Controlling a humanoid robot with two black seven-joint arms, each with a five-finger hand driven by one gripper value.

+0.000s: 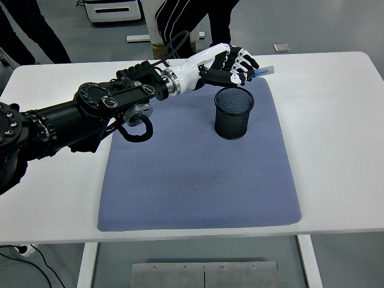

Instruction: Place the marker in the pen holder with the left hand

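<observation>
My left hand (235,65) reaches in from the left and hovers above and just behind the black mesh pen holder (234,113). Its fingers are curled around a blue marker (262,71), which lies nearly level with its pale tip sticking out to the right of the hand. The holder stands upright on the blue-grey mat (198,162), toward the mat's far right part. The marker is clear of the holder's rim. My right hand is out of view.
The mat lies on the white table (336,120). A small grey object (281,47) lies on the floor beyond the table's far edge. People's legs (180,18) stand behind the table at the top.
</observation>
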